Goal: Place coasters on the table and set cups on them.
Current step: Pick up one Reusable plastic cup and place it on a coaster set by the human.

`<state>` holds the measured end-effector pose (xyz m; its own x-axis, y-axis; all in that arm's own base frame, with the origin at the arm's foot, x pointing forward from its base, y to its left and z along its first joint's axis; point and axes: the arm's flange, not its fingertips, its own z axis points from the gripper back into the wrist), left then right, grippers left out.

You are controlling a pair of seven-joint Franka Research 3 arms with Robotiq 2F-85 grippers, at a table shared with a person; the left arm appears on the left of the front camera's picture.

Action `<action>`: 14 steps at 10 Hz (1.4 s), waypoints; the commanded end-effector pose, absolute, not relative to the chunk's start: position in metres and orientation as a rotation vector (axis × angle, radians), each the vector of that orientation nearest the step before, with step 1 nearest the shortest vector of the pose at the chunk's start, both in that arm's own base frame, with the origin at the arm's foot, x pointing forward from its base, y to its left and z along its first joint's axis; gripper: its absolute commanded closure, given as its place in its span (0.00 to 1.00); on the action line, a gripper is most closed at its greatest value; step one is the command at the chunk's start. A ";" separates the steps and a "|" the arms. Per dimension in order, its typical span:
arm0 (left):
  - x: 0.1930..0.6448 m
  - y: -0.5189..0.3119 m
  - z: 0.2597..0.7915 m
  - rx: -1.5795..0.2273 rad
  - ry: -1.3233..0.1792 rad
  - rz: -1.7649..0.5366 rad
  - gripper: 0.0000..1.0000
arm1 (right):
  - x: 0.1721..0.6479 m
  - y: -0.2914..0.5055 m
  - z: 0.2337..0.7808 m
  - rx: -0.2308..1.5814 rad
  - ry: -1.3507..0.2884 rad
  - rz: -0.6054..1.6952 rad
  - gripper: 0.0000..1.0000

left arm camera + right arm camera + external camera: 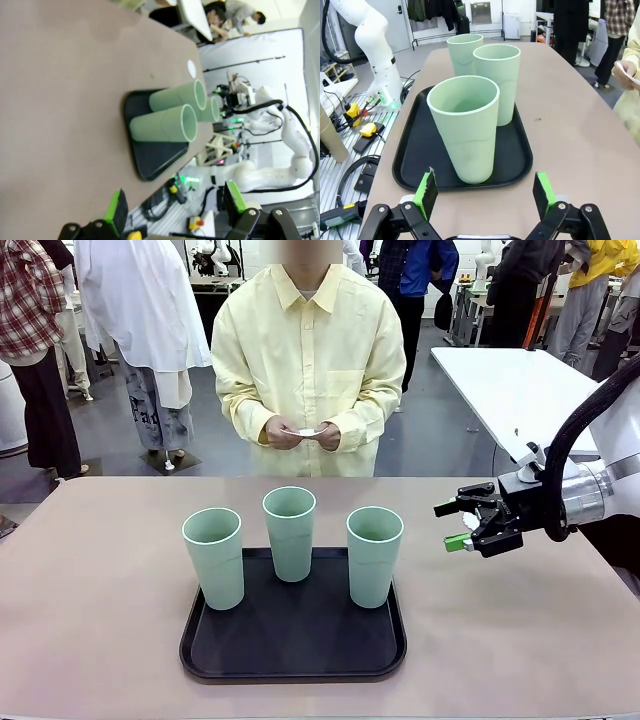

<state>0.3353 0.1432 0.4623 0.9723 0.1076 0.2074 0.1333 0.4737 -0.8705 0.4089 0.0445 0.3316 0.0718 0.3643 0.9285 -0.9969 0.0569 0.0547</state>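
Three mint-green cups stand upright on a black tray (292,645) on the beige table (95,590): the left cup (213,558), the middle cup (290,532) and the right cup (374,558). The person across the table holds thin white coasters (306,430) in both hands at waist height. My right gripper (458,525) hovers open above the table, right of the tray and level with the right cup (465,130), nothing between its fingers (426,192). My left gripper (175,207) is open and empty, away from the tray's cups (162,125).
A glossy white table (520,390) stands behind at the right. The left arm's white base (375,45) and floor cables (350,125) lie past the table's edge. Bare tabletop spreads to the left of the tray and in front of the person.
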 end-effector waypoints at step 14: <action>0.336 0.144 0.463 -1.096 -0.265 -0.027 0.00 | 0.436 0.113 0.245 1.113 -0.973 1.330 0.00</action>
